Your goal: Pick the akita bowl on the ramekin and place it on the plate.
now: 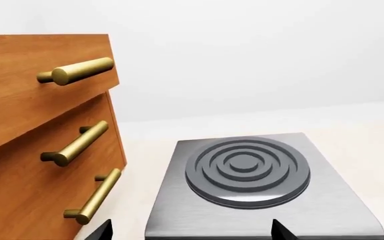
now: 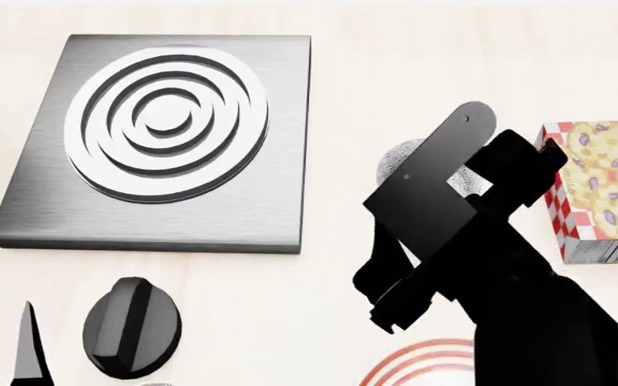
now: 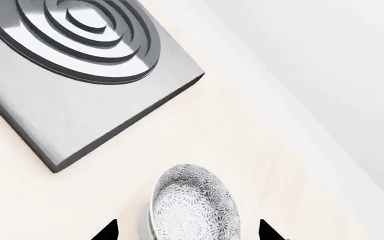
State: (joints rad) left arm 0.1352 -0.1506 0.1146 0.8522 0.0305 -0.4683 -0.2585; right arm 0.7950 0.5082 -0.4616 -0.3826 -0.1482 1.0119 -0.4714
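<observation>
The akita bowl, speckled grey-black outside, lies between the two black fingertips of my right gripper, which is open and apart from it on both sides. A thin plain white edge by the bowl's side is the ramekin, mostly hidden. From the head, only part of the akita bowl shows behind my right arm. At the lower edge of that view is the red-ringed rim of the plate. My left gripper is open and empty at the stove's near edge.
A steel hob with concentric rings sits at the left, with a black knob in front of it. A cookie box stands at the right. Wooden drawers with brass handles stand beside the hob.
</observation>
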